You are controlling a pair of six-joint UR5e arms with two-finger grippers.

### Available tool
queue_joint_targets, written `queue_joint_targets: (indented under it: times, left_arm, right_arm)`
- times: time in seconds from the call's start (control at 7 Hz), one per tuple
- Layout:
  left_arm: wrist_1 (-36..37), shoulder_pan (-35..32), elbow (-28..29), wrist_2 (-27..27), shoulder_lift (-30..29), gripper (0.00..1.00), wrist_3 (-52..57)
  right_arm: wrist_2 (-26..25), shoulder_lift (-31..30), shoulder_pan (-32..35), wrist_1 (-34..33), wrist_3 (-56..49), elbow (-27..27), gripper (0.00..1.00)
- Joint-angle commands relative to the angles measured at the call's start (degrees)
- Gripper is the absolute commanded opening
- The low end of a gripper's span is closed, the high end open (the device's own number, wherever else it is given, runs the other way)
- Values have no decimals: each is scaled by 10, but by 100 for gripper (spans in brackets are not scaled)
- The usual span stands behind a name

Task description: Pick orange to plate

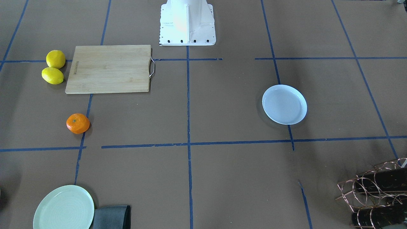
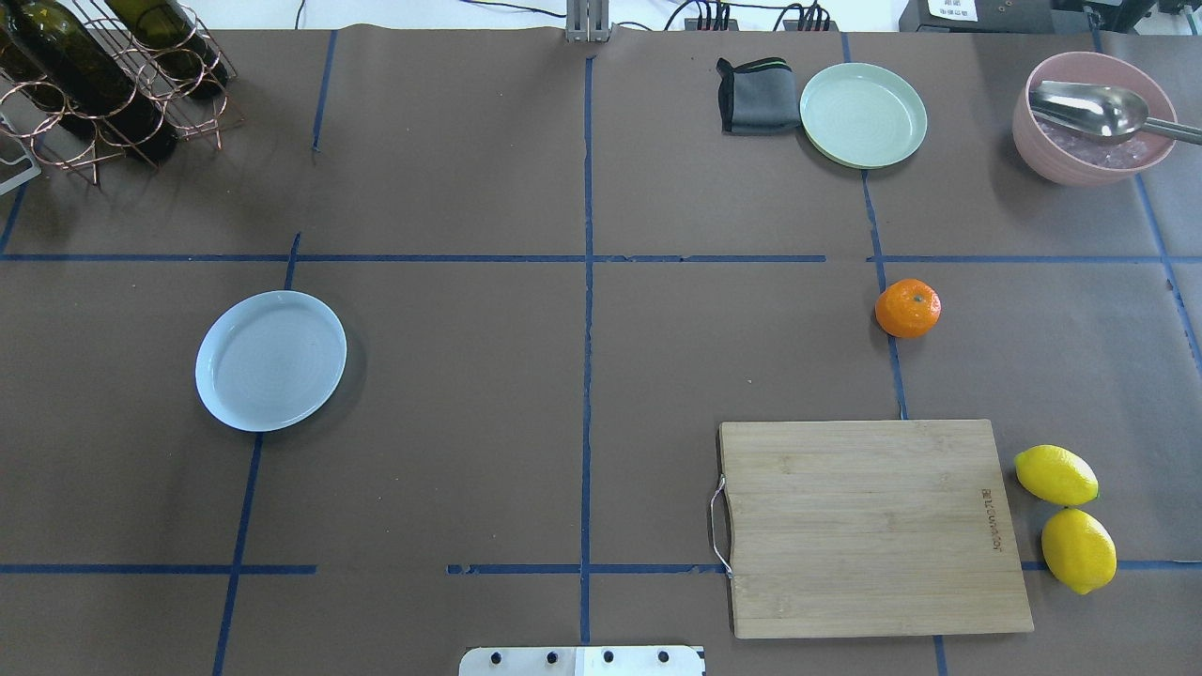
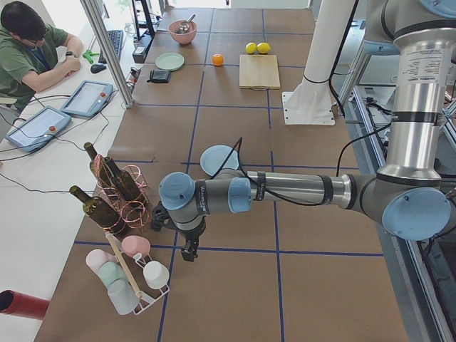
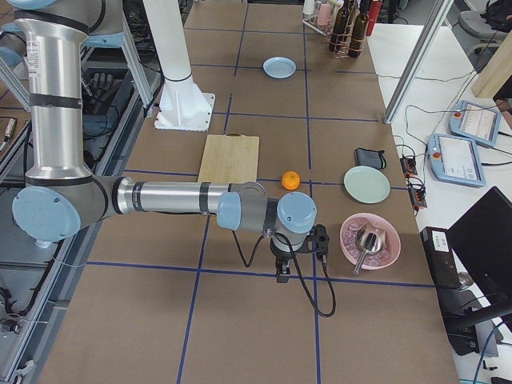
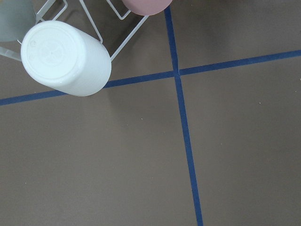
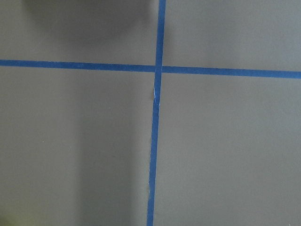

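Note:
The orange [image 2: 907,308] lies on the brown table on my right side, just beyond the cutting board, also showing at the orange [image 1: 78,123]. The white plate [image 2: 270,361] sits bare on my left side. Neither gripper shows in the overhead or front views. My left gripper [image 3: 189,254] hangs high near the table's left end, past the plate [image 3: 218,159], by the cup rack. My right gripper [image 4: 282,274] hangs near the right end, beyond the orange [image 4: 290,181]. From these side views I cannot tell whether either is open or shut.
A wooden cutting board [image 2: 873,526] lies with two lemons [image 2: 1066,516] beside it. A pale green plate [image 2: 863,115], grey cloth [image 2: 754,96] and pink bowl with spoon [image 2: 1089,117] sit at the far right. A wine rack [image 2: 103,75] stands far left; a white cup [image 5: 66,59] is under the left wrist.

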Motion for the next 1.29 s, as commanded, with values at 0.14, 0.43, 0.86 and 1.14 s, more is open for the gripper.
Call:
queue_joint_targets:
  times: [0.14, 0.43, 0.86, 1.14]
  left_arm:
    - [-3, 0, -12, 1, -18, 100, 2]
    - [-7, 3, -62, -3, -39, 100, 0]
    - [-58, 39, -55, -5, -73, 100, -7]
    - [-93, 104, -30, -6, -76, 100, -86]
  right_arm:
    - [0, 5, 0, 0, 2, 3, 100]
    - [2, 8, 0, 1, 8, 10, 100]
    - [0, 64, -2, 12, 11, 19, 100]
    - [16, 72, -30, 37, 11, 16, 100]
